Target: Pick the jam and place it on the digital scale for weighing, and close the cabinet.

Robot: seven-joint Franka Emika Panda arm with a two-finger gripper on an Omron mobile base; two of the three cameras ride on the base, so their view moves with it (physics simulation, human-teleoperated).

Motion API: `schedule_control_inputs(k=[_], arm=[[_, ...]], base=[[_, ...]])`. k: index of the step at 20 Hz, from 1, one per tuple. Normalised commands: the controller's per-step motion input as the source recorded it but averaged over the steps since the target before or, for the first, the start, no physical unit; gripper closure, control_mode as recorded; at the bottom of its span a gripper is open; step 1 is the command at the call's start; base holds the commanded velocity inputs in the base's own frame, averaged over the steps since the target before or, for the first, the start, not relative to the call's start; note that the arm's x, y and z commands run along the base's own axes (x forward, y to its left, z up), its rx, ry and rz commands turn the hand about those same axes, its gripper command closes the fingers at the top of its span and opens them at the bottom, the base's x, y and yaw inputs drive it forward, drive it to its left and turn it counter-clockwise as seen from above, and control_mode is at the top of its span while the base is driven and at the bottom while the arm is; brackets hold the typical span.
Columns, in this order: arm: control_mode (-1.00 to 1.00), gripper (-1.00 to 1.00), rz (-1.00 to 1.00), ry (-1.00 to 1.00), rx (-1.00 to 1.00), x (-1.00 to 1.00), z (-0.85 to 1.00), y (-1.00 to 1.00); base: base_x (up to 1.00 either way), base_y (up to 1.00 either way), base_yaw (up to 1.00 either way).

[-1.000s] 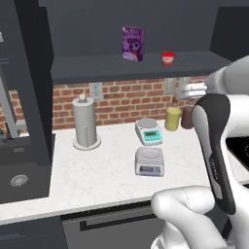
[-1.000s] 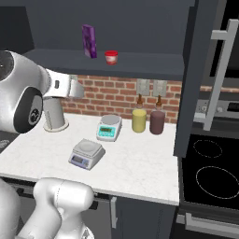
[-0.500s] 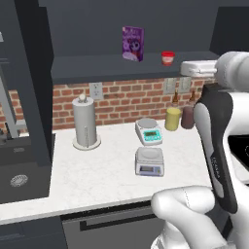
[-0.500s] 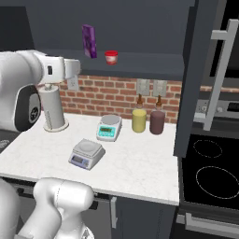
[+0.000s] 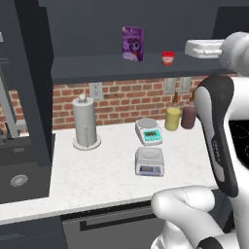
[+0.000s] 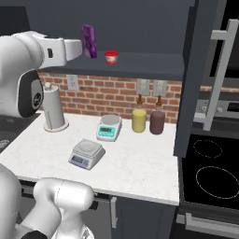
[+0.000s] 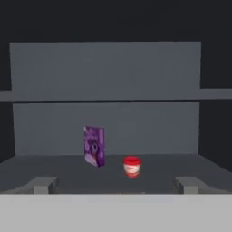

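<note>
Currently the gripper (image 7: 116, 185) is facing the jam (image 7: 132, 166) with fingers spread empty; this small, rigid, probably light jar is best gripped across its sides, below the lid.

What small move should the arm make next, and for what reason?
Probably advance straight into the dark charcoal cabinet toward the small red jam jar. The open gripper faces the jar on the shelf, not yet touching. Steer clear of the purple box standing beside it.
</note>
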Motion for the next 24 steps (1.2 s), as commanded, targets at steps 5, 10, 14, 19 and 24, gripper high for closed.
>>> schedule_control_inputs(k=[5,10,14,19,24], arm=[[-1.0,-1.0,-0.06,0.38,0.0,-0.02,0.09,-0.11],[-1.0,-1.0,0.0,0.29,0.0,0.01,-0.06,-0.03],[-1.0,-1.0,0.0,0.1,-0.02,0.0,-0.56,-0.04],[-1.0,-1.0,0.0,0.0,-0.01,0.0,-0.68,0.0],[-1.0,-1.0,0.0,-0.01,0.0,0.15,-0.42,0.0]], base=[[0.0,0.0,0.0],[0.0,0.0,0.0],[0.0,0.0,0.0],[0.0,0.0,0.0],[0.0,0.0,0.0]])
